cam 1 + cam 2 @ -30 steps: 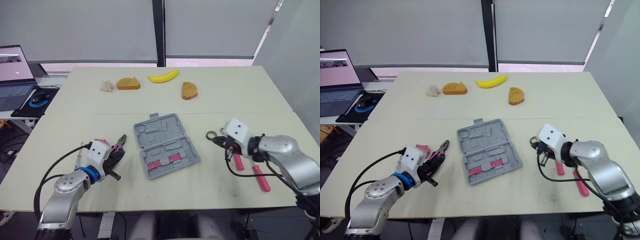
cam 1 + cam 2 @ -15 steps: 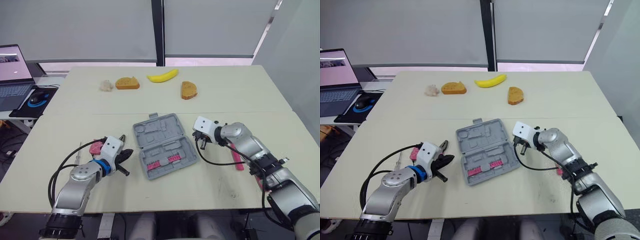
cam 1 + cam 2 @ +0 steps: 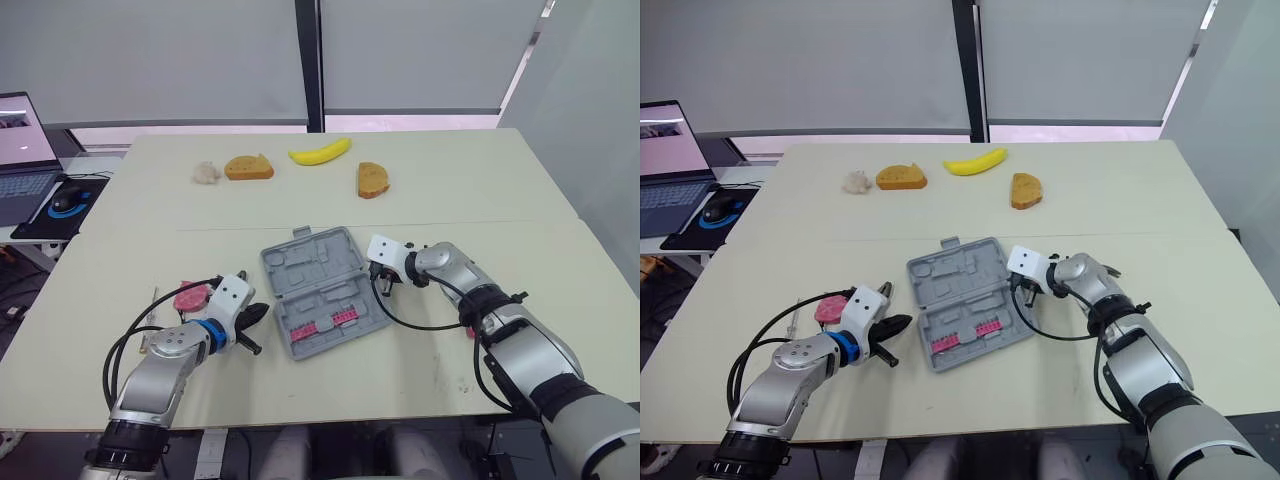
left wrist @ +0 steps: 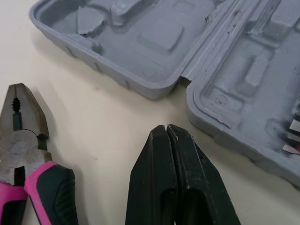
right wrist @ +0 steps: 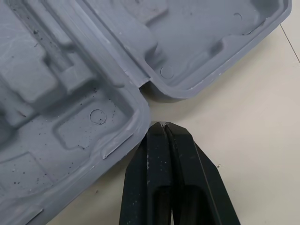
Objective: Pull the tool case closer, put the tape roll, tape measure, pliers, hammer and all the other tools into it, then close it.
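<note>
Lying open on bench [image 3: 500, 200] centre, tool case [image 3: 322, 292]; L hand [image 4: 166, 129] pinched tight, empty, near case's 9 o'clock edge, pliers [image 4: 21, 150] just beside; R hand [image 5: 163, 126] likewise pinched, empty, at case's 3 o'clock rim.

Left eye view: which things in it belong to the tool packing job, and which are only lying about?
Job: tool case, pliers, pink round tool.
Lying about: banana, bread piece, second bread piece, white lump, laptop, mouse.
</note>
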You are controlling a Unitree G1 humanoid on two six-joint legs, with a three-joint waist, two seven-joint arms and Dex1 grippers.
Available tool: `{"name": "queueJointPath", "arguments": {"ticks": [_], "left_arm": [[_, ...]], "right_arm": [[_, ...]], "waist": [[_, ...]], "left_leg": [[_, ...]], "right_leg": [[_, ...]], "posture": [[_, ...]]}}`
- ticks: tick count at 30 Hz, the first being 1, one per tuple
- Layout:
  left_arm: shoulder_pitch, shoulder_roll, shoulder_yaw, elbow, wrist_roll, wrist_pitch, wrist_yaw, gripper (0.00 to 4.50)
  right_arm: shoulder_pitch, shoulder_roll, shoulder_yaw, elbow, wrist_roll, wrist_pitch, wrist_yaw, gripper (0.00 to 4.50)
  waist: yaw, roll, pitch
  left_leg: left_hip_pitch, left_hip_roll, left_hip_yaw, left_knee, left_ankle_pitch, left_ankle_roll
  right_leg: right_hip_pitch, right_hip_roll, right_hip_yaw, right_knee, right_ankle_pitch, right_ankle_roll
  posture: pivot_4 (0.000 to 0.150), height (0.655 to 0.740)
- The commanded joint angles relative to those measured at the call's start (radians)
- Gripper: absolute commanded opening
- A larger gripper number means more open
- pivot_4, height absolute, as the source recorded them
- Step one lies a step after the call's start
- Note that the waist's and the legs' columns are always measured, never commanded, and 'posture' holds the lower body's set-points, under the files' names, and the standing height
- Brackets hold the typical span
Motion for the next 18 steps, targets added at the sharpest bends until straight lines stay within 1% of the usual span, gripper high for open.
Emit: {"name": "queueJointPath", "arguments": {"ticks": [1, 7, 12, 17, 18], "left_arm": [[-0.038, -0.001, -0.015, 0.029, 0.02, -0.044, -0.006, 0.0], [-0.084, -0.005, -0.044, 0.102, 0.035, -0.116, -0.043, 0.0], [-0.099, 0.007, -0.068, 0.123, 0.043, -0.153, -0.106, 0.0], [-0.096, 0.014, -0.077, 0.113, 0.049, -0.166, -0.135, 0.0], [-0.092, 0.014, -0.083, 0.097, 0.046, -0.16, -0.147, 0.0]], "right_arm": [[-0.021, 0.019, -0.024, 0.0, 0.001, -0.034, 0.034, 0.01], [0.003, 0.025, -0.034, -0.016, -0.004, -0.05, 0.067, 0.01], [0.03, 0.016, -0.037, -0.065, -0.001, -0.044, 0.102, 0.01], [0.093, -0.012, -0.052, -0.196, 0.011, 0.018, 0.128, 0.01], [0.135, -0.028, -0.064, -0.28, 0.02, 0.068, 0.132, 0.01]], "waist": [[0.0, 0.0, 0.0], [-0.001, 0.0, 0.0], [-0.001, 0.0, 0.0], [0.0, 0.0, 0.0], [0.0, 0.0, 0.0]], "left_leg": [[0.0, 0.0, 0.0, 0.0, 0.0, 0.0], [-0.001, 0.0, 0.009, 0.0, 0.0, 0.0], [-0.001, 0.0, 0.011, 0.001, 0.0, 0.0], [-0.001, 0.0, 0.011, 0.001, 0.0, 0.0], [-0.001, 0.0, 0.011, 0.001, 0.0, 0.0]], "right_leg": [[-0.001, 0.0, 0.0, 0.0, 0.0, 0.0], [-0.01, 0.001, 0.013, 0.009, 0.0, 0.0], [-0.011, 0.002, 0.015, 0.012, 0.0, 0.0], [-0.011, 0.002, 0.017, 0.012, 0.0, 0.0], [-0.011, 0.002, 0.017, 0.012, 0.0, 0.0]], "posture": [[0.15, 0.74], [0.15, 0.74], [0.15, 0.74], [0.15, 0.74], [0.15, 0.74]]}}
